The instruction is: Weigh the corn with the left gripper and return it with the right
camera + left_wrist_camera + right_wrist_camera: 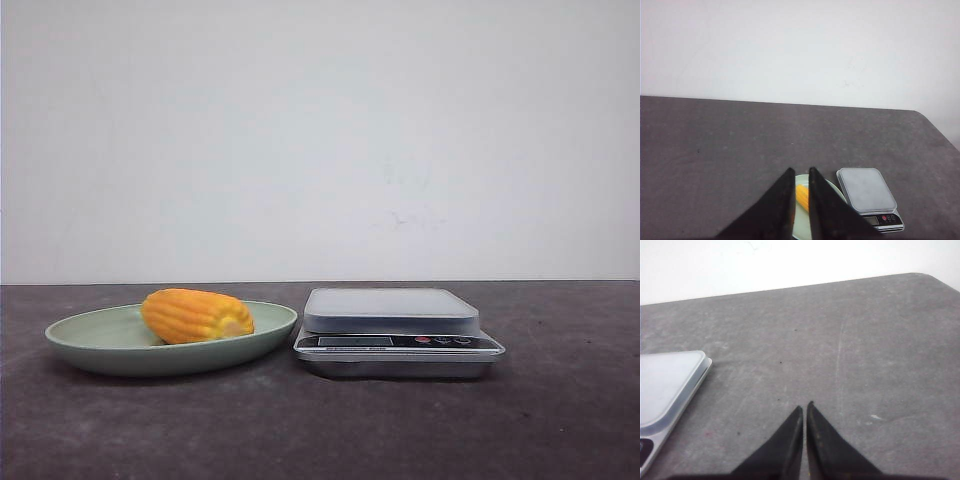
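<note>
The corn (195, 315), a stubby orange-yellow cob, lies on its side in a pale green plate (100, 345) left of a silver kitchen scale (390, 310). Neither arm shows in the front view. In the left wrist view my left gripper (801, 170) hangs high above the table, its black fingers a narrow gap apart and empty. Through that gap I see the corn (802, 197) far below on the plate (832, 185), with the scale (867, 190) beside it. My right gripper (805, 406) is shut and empty over bare table, off to the side of the scale (665, 385).
The dark grey tabletop (560, 420) runs back to a white wall. The scale's display and buttons (440, 341) face the front. The table's rounded far corner (935, 277) shows in the right wrist view.
</note>
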You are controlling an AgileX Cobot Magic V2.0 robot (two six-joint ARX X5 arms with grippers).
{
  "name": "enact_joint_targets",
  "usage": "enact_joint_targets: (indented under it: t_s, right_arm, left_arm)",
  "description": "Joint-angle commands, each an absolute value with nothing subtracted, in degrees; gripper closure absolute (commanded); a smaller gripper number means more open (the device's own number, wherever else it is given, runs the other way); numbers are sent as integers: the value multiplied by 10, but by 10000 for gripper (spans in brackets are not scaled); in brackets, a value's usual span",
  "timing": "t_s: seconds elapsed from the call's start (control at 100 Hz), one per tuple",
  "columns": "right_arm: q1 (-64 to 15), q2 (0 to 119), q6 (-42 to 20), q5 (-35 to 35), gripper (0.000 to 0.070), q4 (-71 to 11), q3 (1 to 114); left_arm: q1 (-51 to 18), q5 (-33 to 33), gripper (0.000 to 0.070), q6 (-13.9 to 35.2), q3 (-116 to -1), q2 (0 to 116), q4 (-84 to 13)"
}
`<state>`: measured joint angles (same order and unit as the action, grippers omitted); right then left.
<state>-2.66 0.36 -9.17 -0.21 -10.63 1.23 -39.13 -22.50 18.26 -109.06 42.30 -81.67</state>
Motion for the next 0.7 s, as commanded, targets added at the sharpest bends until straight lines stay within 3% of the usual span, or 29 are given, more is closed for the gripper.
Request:
enact_joint_targets:
  t_s: [0.0,0.69]
  right_arm:
    - [-26,2,-60,-5,695,-101,7]
    - [-23,2,-54,-4,695,-90,8]
  left_arm:
    - [-395,-225,700,187,-1102,426,-849]
    - [-395,-225,700,187,-1102,426,-849]
